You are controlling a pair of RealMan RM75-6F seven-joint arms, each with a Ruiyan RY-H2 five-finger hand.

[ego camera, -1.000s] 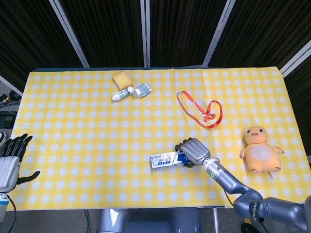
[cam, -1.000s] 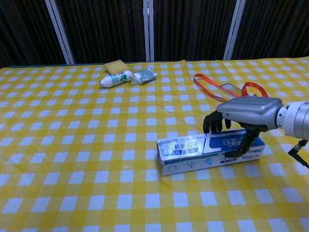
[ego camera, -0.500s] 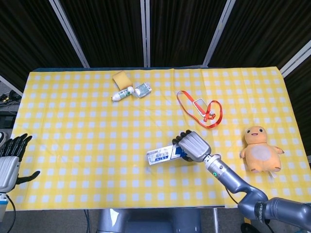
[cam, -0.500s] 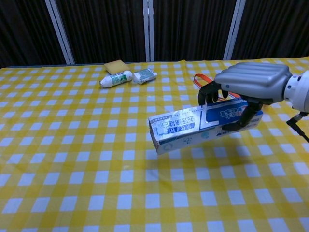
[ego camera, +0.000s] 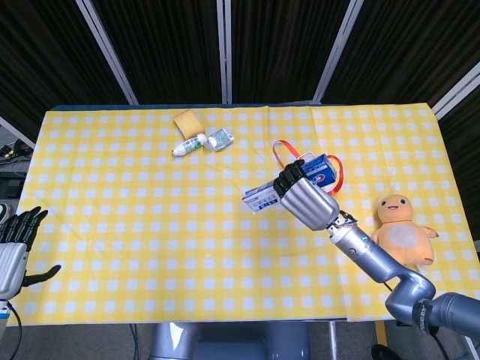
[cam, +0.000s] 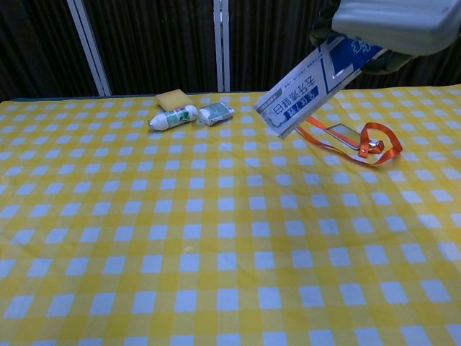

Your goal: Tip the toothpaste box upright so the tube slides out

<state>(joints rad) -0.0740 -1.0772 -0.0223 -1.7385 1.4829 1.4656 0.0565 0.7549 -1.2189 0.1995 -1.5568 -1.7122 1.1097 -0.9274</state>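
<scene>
From the head camera, my right hand (ego camera: 309, 201) grips the toothpaste box (ego camera: 289, 184) across its middle, clear of the table, one end poking out past the fingers to the hand's left, toward the table centre. My left hand (ego camera: 16, 247) hangs idle with fingers apart, holding nothing. In the chest camera, the right hand (cam: 392, 25) is high up, and the box (cam: 311, 84) slants down from it. No tube shows. I'd rotate the wrist slowly until that lower end points straight down, keeping my grip light.

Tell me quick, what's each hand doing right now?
Left hand: open, holding nothing.
Right hand: grips the toothpaste box, lifted and tilted above the table.
</scene>
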